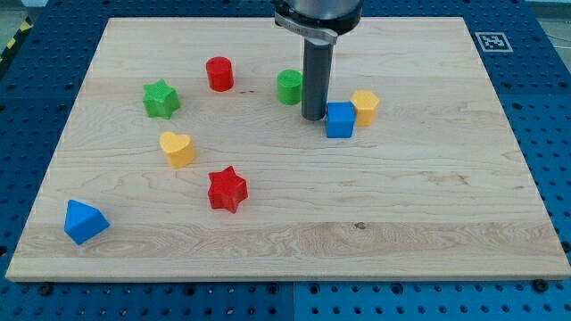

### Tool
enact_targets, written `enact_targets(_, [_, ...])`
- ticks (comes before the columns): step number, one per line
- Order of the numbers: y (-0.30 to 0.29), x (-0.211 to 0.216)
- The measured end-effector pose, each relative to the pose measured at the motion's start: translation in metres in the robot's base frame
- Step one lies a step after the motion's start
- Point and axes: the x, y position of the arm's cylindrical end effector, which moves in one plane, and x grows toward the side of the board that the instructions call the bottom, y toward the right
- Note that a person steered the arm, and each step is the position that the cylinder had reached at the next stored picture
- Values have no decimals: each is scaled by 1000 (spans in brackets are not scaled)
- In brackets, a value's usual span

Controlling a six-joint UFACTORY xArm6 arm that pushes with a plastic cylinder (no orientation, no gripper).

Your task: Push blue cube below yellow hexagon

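Note:
The blue cube [340, 120] sits right of the board's centre, toward the view's top. The yellow hexagon [364, 107] touches it at its upper right. My tip [313, 118] rests on the board just left of the blue cube, close to or touching its left side. The rod rises straight up from there to the view's top. A green cylinder [289, 87] stands just left of the rod, partly behind it.
A red cylinder [219, 74] and a green star [161, 98] lie at the upper left. A yellow heart [177, 149] and a red star [227, 189] lie left of centre. A blue triangular block [85, 222] sits near the lower left corner of the wooden board [428, 205].

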Motion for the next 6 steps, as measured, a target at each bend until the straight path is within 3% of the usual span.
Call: enact_targets(6, [29,43])
